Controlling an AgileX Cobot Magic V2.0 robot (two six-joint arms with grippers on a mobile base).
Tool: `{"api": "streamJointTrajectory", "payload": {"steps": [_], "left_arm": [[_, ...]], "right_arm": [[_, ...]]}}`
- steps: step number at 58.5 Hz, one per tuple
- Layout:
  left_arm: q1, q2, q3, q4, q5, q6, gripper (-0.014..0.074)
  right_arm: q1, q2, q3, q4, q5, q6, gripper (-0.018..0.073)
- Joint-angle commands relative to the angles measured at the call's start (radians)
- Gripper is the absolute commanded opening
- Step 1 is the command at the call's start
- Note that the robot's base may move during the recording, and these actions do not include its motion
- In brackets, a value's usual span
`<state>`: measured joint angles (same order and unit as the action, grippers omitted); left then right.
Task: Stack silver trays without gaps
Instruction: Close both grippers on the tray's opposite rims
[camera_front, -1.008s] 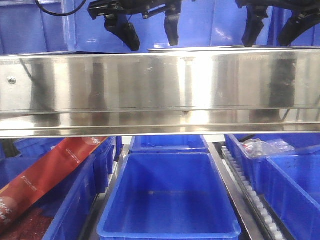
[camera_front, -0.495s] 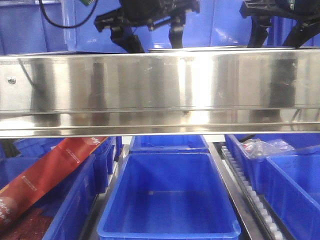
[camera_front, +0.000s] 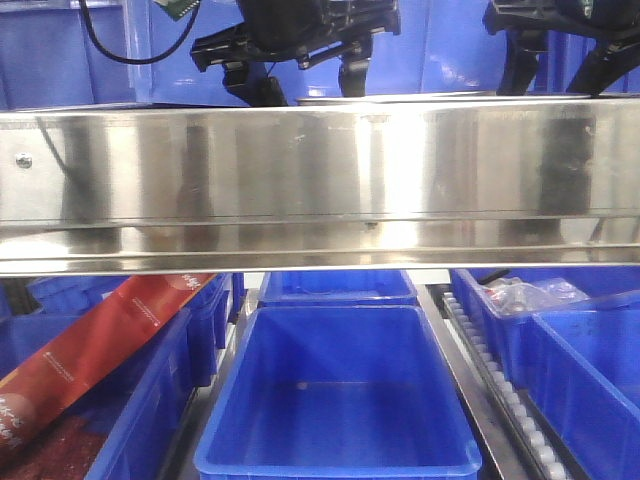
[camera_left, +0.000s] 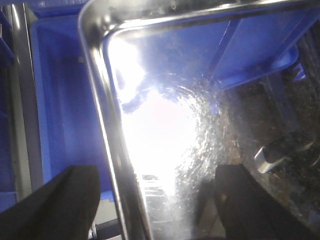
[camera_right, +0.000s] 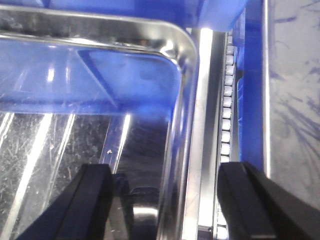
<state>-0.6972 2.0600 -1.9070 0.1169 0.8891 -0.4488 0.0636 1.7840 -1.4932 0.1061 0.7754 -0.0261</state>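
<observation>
A silver tray (camera_left: 170, 125) fills the left wrist view, its left rim running down between my fingers. My left gripper (camera_left: 155, 210) is open and straddles that rim, one finger (camera_left: 65, 200) outside and one over the tray floor. The right wrist view shows the same kind of tray (camera_right: 90, 115) with its rounded right corner. My right gripper (camera_right: 170, 205) is open astride the right rim. From the front the tray is a thin strip (camera_front: 430, 97) above the rail, with the left gripper (camera_front: 305, 88) and right gripper (camera_front: 557, 80) dipping behind it. Whether another tray lies beneath is hidden.
A broad mirror-like steel rail (camera_front: 320, 180) crosses the front view and hides the tray's body. Below it stand deep blue bins (camera_front: 340, 400), a red carton (camera_front: 90, 350) leaning at the left, and a roller track (camera_front: 490, 360). Rollers (camera_right: 227, 100) run beside the tray's right rim.
Both arms have come down: the fingertips that hung at the tray's edge a second ago now sink behind it. The tray has not moved.
</observation>
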Motion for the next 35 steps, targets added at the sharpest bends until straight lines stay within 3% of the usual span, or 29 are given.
{"api": "streamJointTrajectory", "payload": {"steps": [1, 11, 24, 31, 35], "left_arm": [[-0.005, -0.001, -0.006, -0.008, -0.014, -0.009, 0.0388], [-0.005, -0.001, -0.006, -0.010, -0.014, -0.009, 0.0388], [-0.005, -0.001, -0.006, -0.010, -0.015, -0.009, 0.0368], [-0.005, -0.001, -0.006, -0.010, -0.016, -0.009, 0.0202], [-0.005, -0.001, -0.006, -0.010, -0.016, -0.009, -0.0010]], "right_arm": [[-0.004, 0.008, -0.010, -0.007, -0.014, 0.000, 0.0340], [-0.004, 0.024, -0.010, -0.006, 0.004, 0.000, 0.0329], [-0.004, 0.024, -0.010, -0.006, 0.002, 0.000, 0.0187], [-0.004, 0.024, -0.010, -0.006, 0.002, 0.000, 0.0091], [-0.004, 0.024, -0.010, -0.006, 0.002, 0.000, 0.0000]]}}
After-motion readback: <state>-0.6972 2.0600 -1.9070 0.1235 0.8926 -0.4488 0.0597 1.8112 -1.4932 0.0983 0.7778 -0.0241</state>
